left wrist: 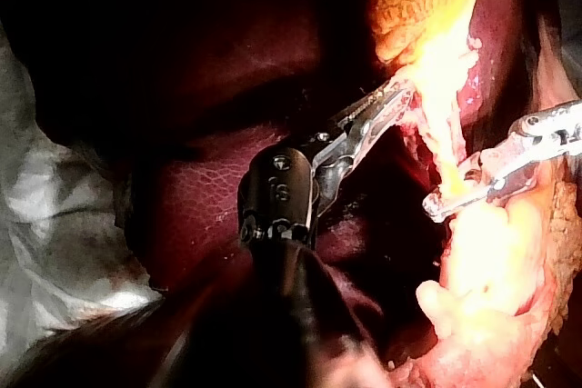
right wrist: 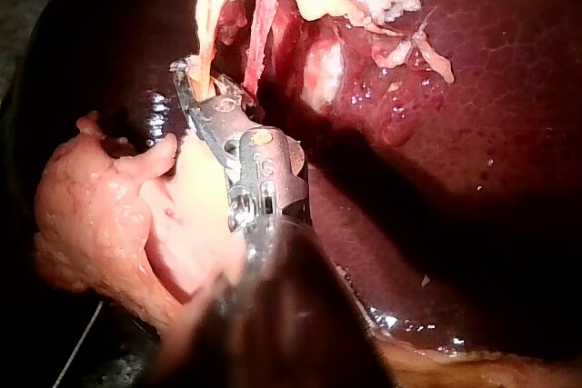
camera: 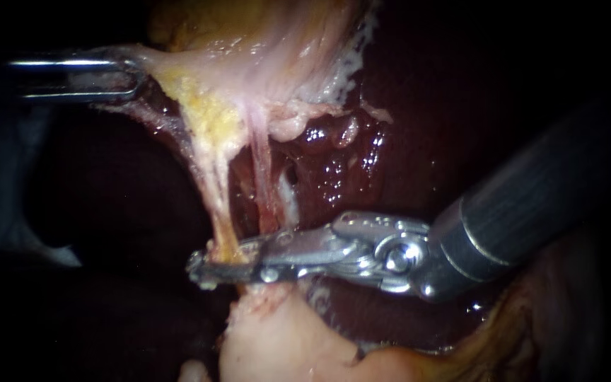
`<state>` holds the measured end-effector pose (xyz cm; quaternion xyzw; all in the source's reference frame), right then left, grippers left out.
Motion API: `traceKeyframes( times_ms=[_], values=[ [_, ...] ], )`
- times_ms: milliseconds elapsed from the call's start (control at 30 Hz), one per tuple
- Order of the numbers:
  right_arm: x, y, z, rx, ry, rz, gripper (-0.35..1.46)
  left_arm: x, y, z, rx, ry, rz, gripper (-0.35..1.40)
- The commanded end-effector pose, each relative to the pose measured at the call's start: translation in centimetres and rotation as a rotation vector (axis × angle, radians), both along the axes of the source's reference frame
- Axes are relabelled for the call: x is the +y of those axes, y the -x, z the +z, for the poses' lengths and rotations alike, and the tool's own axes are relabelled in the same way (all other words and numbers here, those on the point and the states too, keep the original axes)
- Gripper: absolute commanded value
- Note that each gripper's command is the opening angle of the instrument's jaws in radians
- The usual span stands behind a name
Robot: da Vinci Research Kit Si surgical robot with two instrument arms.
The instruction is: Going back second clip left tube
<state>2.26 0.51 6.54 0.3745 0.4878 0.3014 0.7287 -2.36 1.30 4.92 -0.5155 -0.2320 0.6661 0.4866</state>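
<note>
**Right instrument on the left tube, due to back off**

The left tube (camera: 222, 212), a yellowish strand, passes through the right instrument's (camera: 204, 269) end effector, which is clamped across it. No clip shows. Next, I judge: release, then withdraw straight. The left instrument's (camera: 134, 75) end effector grips the pale tissue (camera: 249, 64) above.

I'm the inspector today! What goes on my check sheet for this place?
Surface: dark red liver, wet and shiny.
Job's things: left tube, yellowish and stretched tight; no clip clearly seen.
Clutter: nothing seen.
Instruments: left instrument, jaws shut on pale tissue; right instrument, tip at the left tube, grip unclear.
Cables: one thin pale line, cannot tell what it is.
Surroundings: pale cloth beside the liver.
</note>
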Motion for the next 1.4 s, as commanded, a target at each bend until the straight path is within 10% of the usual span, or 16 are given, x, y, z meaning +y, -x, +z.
traceKeyframes(
  times_ms=[33, 200, 333, 433, 767, 1400],
  values=[
    [0.00, 0.01, 0.00, 0.000, 0.000, -0.001, -0.35, 0.00, 0.00, 0.00, 0.000, 0.000, 0.000, -0.35],
    [-0.01, 0.01, -0.01, 0.010, -0.004, -0.015, -0.35, 0.00, 0.00, 0.00, 0.000, 0.000, 0.000, -0.35],
    [-0.04, -0.04, -0.04, 0.030, 0.024, -0.026, 0.39, 0.00, -0.01, 0.00, 0.000, 0.000, 0.000, -0.35],
    [-0.05, -0.04, -0.04, 0.033, 0.097, -0.001, 0.48, 0.00, -0.01, 0.00, 0.000, 0.000, 0.001, -0.35],
    [0.06, 0.22, -0.03, 0.047, 0.403, -0.032, 0.50, 0.00, -0.02, 0.00, 0.000, 0.000, 0.001, -0.35],
    [0.36, 1.41, -0.53, 0.067, 0.577, -0.081, 0.50, -0.02, -0.02, 0.01, 0.000, 0.001, 0.001, -0.35]
  ],
)
